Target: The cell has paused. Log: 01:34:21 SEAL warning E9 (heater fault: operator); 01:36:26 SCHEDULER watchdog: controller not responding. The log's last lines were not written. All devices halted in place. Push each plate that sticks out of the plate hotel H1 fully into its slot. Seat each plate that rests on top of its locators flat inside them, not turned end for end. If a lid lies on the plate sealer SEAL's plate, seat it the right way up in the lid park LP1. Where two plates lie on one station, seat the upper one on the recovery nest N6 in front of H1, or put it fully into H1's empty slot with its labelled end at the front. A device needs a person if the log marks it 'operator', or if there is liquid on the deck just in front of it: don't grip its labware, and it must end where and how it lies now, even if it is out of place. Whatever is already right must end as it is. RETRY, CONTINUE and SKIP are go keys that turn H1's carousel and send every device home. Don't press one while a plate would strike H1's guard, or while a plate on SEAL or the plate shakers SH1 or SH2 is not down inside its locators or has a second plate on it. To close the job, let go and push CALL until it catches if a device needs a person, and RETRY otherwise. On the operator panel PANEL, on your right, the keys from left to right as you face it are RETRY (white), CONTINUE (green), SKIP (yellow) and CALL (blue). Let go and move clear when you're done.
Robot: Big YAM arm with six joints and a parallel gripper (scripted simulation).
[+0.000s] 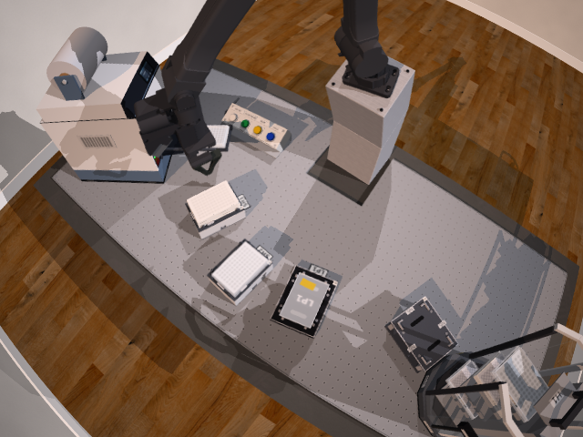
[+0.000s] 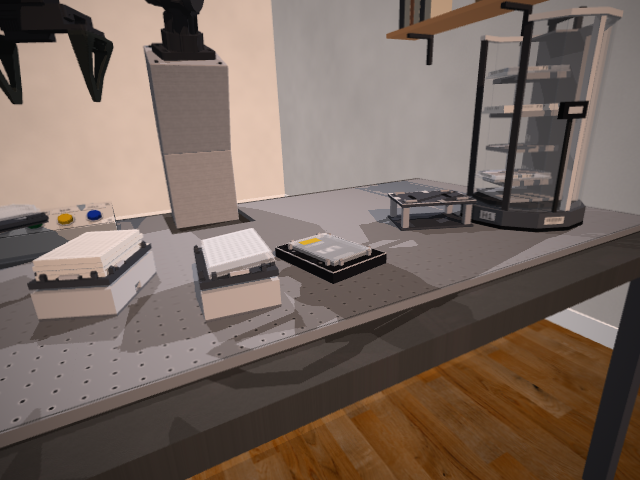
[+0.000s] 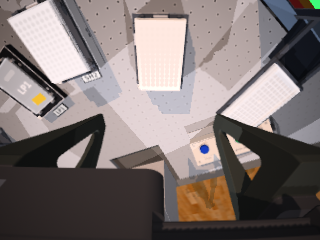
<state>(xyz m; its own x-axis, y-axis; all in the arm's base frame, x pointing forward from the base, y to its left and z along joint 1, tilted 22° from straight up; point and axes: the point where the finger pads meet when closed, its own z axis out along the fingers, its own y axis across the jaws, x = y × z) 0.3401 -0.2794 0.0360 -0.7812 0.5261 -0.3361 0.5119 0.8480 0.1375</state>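
My gripper [image 1: 204, 162] is open and empty. It hangs high over the deck between the sealer SEAL [image 1: 98, 121] and the panel PANEL [image 1: 254, 126]. In the wrist view the open fingers frame the blue CALL key [image 3: 204, 149] far below. SEAL's white plate [image 1: 219, 135] lies on its tray beside the arm. One shaker carries thick cream labware [image 2: 87, 253] that looks like two plates stacked. The other shaker holds one white plate [image 2: 236, 251]. A grey lid with a yellow mark [image 1: 304, 299] lies in the lid park LP1. The recovery nest N6 [image 1: 420, 331] is empty.
The plate hotel H1 [image 2: 532, 129] stands at the far end with plates on its shelves. The arm's pedestal [image 1: 367, 122] rises beside the panel. The green [image 1: 244, 123], yellow [image 1: 257, 129] and blue [image 1: 270, 136] keys show on the panel.
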